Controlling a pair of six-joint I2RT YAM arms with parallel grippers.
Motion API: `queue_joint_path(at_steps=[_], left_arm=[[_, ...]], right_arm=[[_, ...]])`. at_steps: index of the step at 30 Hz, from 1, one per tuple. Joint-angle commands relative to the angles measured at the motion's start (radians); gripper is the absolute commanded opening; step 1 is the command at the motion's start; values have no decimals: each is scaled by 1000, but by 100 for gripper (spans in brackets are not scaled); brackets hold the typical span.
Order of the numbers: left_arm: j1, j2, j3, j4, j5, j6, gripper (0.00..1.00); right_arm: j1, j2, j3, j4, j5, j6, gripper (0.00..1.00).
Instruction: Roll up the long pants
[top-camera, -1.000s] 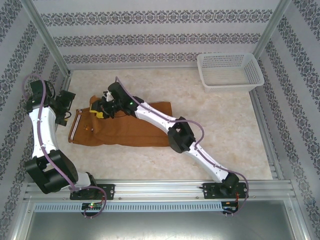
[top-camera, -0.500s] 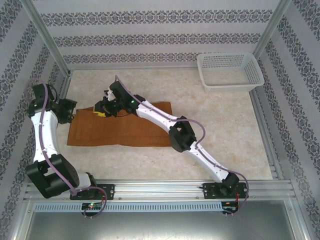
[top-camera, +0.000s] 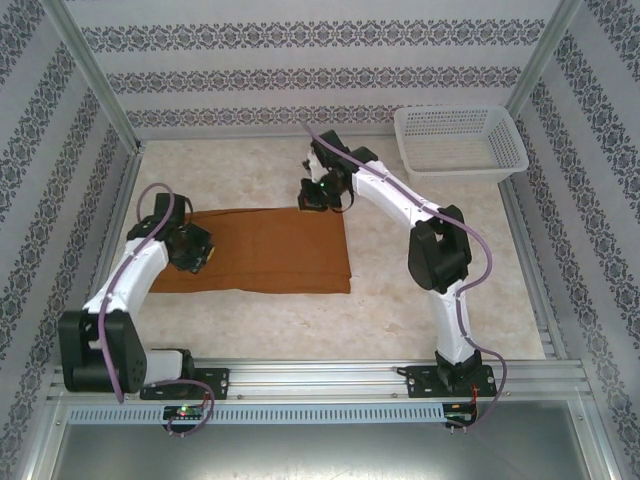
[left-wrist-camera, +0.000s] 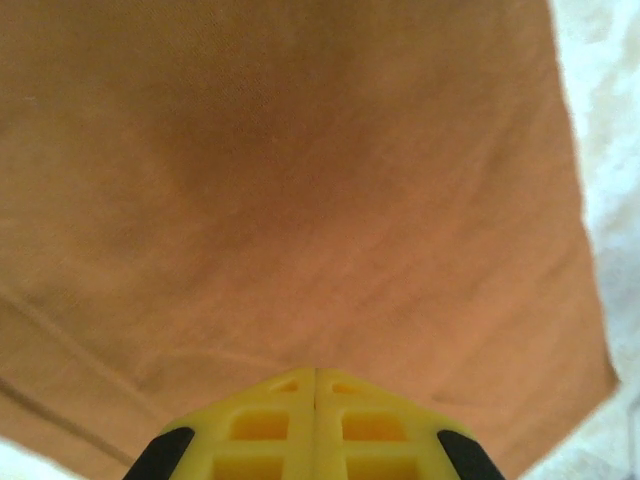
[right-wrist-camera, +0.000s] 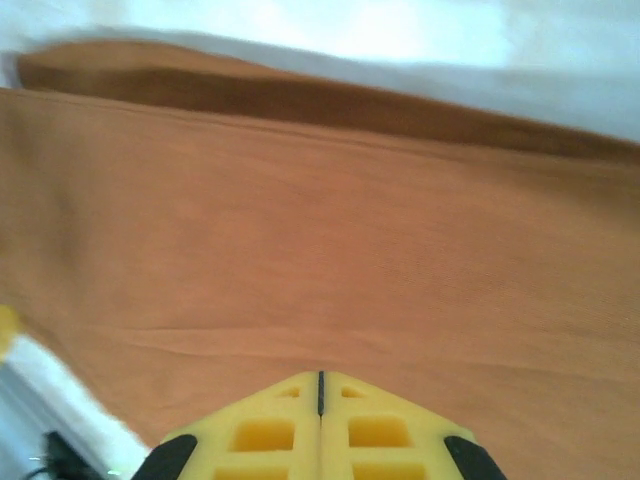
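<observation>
The long pants (top-camera: 270, 250) are lying flat on the desk (top-camera: 430, 260) as a folded rust-brown rectangle. One short end is sitting directly under the left pincer (top-camera: 195, 250), and the opposite far corner is lying just below the tip of the right pincer (top-camera: 312, 195). In the left wrist view the cloth is spreading out ahead of the yellow fingers, with the pale desk showing off to their right. In the right wrist view the cloth is running across in front of the fingers, its far edge beyond them. Both pincers are standing fully closed, finger against finger, and neither seems to be gripping any cloth. The white basket (top-camera: 460, 172) is sitting well apart from the right pincer, on its right.

The work appears to be sitting between flattening and rolling: the pants look smoothed and squared, but no roll is starting yet. The next move probably calls for opening a pincer at one short end, pinching that edge and turning it over onto the cloth.

Compared with a second ago, the waistband's pale lining is no longer showing. The left pincer has come from beside the end to over it, the right arm has swung from near the cloth's left end to the far corner, and both pincers have closed.
</observation>
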Motion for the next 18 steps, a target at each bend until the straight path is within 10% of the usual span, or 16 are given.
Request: queue_joint_path(at_steps=[1, 18], left_arm=[[-32, 114, 51, 99, -104, -34, 0], [-100, 669, 457, 68, -117, 80, 0]], right_arm=[[28, 15, -65, -26, 34, -109, 0], [124, -59, -514, 155, 84, -101, 0]])
